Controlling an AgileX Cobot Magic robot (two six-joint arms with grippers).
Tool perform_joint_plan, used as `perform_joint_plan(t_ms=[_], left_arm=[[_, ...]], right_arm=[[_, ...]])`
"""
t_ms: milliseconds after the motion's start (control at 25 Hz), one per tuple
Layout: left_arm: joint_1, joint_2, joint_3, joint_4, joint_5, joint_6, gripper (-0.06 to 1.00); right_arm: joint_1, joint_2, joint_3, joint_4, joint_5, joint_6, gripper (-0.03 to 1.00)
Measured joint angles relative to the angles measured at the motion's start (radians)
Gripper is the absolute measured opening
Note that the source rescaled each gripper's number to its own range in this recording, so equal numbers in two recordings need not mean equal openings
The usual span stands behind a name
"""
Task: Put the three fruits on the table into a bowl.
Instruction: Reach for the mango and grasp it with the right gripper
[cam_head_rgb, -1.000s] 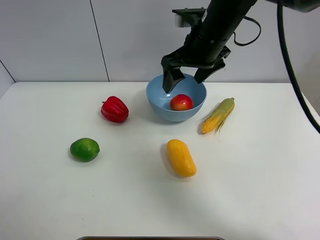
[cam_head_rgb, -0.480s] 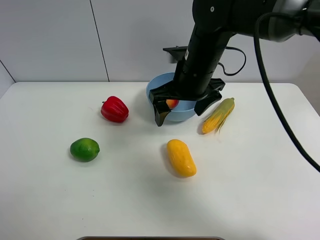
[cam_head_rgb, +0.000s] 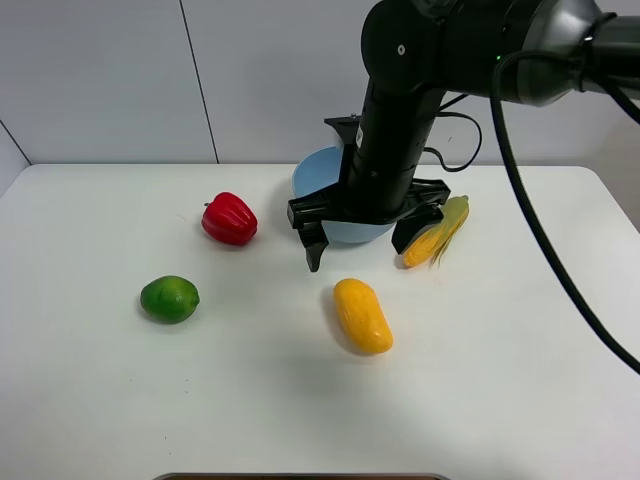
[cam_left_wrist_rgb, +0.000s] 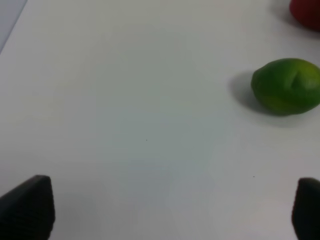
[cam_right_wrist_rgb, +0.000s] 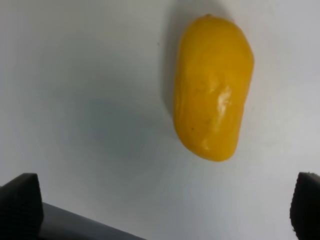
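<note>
Above the middle of the white counter, the right tool hung with its jaws spread wide and nothing between them. It pointed down in front of a light-blue bowl, and its black arm covered most of that bowl, so the inside was hidden. Just in front of the tool, a yellow-orange mango lay on its side on the counter, untouched. A corn cob with a green husk lay just beside the bowl on the right. A red bell pepper stood to the bowl's left. A green lime sat well apart, further left and nearer the front. The left tool showed only in its own wrist view, jaws wide and empty, over bare counter near the lime.
</note>
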Motion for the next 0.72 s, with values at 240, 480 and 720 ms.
perform_joint_plan(t_ms=[240,480,720], left_arm=[[0.000,0.000,0.000,0.000,0.000,0.000,0.79],[0.000,0.000,0.000,0.002,0.000,0.000,0.79],[0.000,0.000,0.000,0.002,0.000,0.000,0.79]], right_arm=[[0.001,0.002,0.000,-0.022,0.000,0.062,1.00],[0.001,0.064,0.000,-0.022,0.000,0.088,1.00],[0.001,0.123,0.000,-0.015,0.000,0.094,1.00]])
